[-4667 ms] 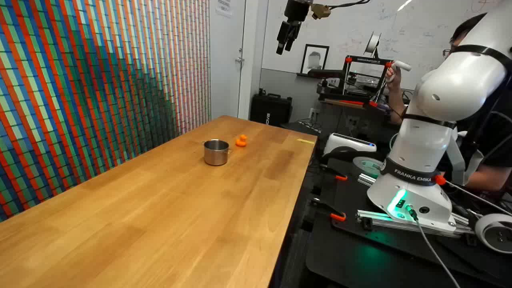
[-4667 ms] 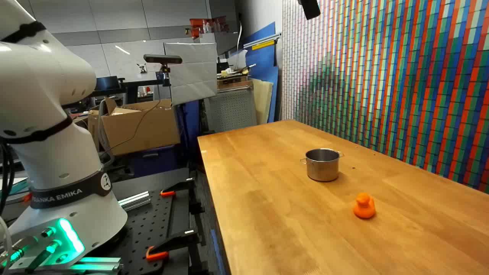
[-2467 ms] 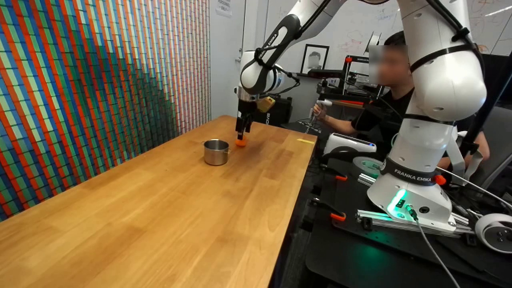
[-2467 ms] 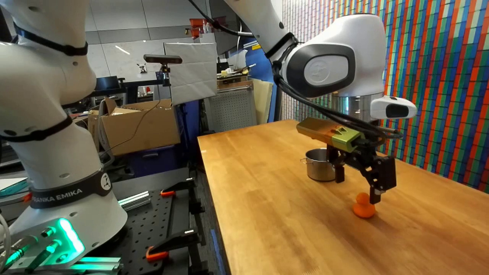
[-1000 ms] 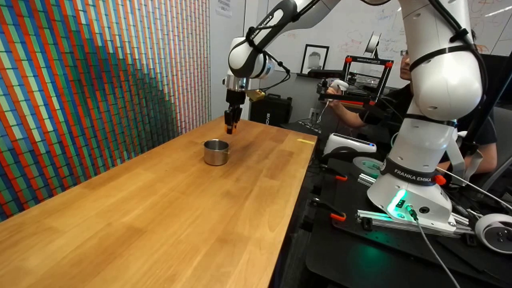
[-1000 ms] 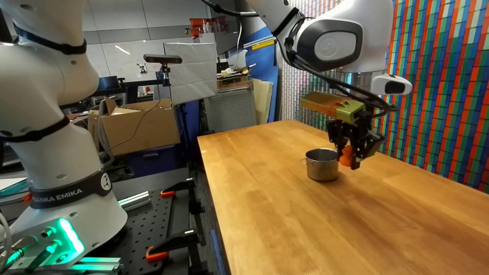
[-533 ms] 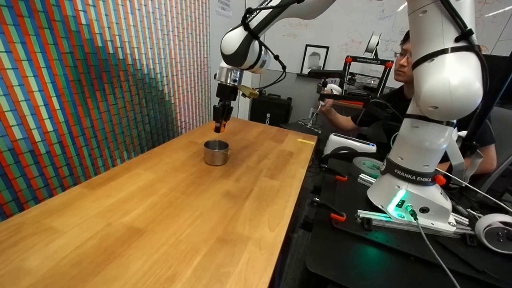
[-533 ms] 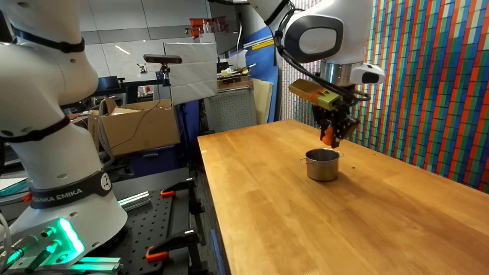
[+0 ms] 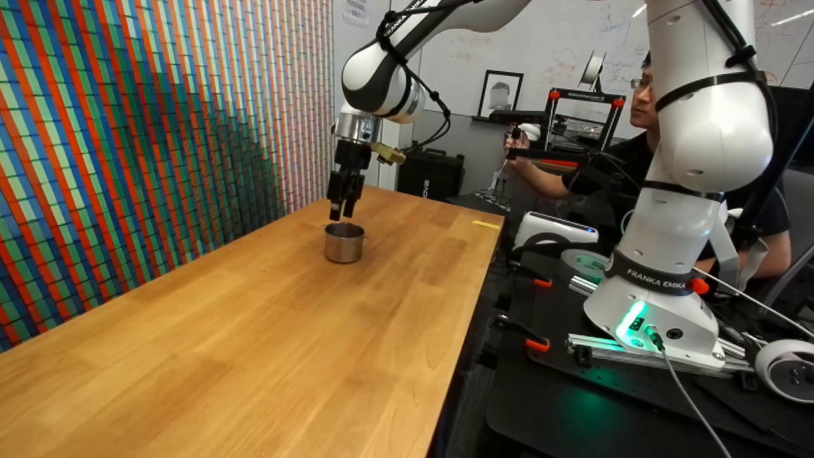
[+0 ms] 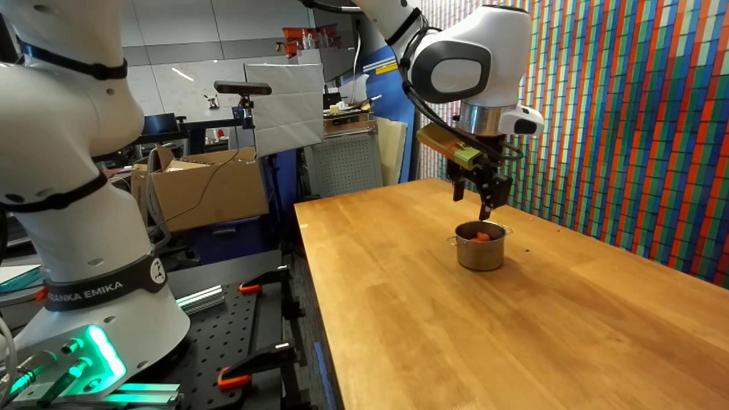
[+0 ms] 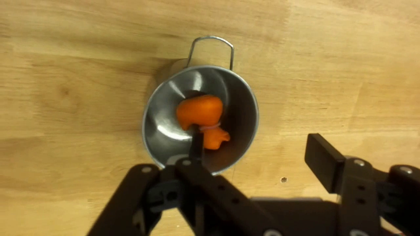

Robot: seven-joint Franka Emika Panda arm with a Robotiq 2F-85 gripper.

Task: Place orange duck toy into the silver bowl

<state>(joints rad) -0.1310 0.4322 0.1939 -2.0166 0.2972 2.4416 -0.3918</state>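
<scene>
The orange duck toy (image 11: 201, 109) lies on its side inside the silver bowl (image 11: 164, 113) in the wrist view. In an exterior view, part of the duck (image 10: 482, 237) shows inside the bowl (image 10: 481, 257). In an exterior view, the bowl (image 9: 344, 248) stands upright on the table and its wall hides the duck. My gripper (image 11: 256, 141) is open and holds nothing. In both exterior views, my gripper (image 9: 342, 215) is just above the bowl; the fingers (image 10: 471, 206) are apart. In the wrist view, one finger overlaps the bowl and the other is over bare wood.
The wooden table (image 9: 286, 337) extends around the bowl. A patterned tile wall (image 10: 643, 142) runs along the table's far side. The bowl has thin wire handles (image 11: 211, 36). A person (image 9: 642, 108) sits behind the arm. Black clamps (image 10: 267, 285) are beside the robot base.
The duck stood on the table, then was gripped, lifted and carried over the bowl. Since half a second ago, the gripper has opened and the duck has dropped into the bowl.
</scene>
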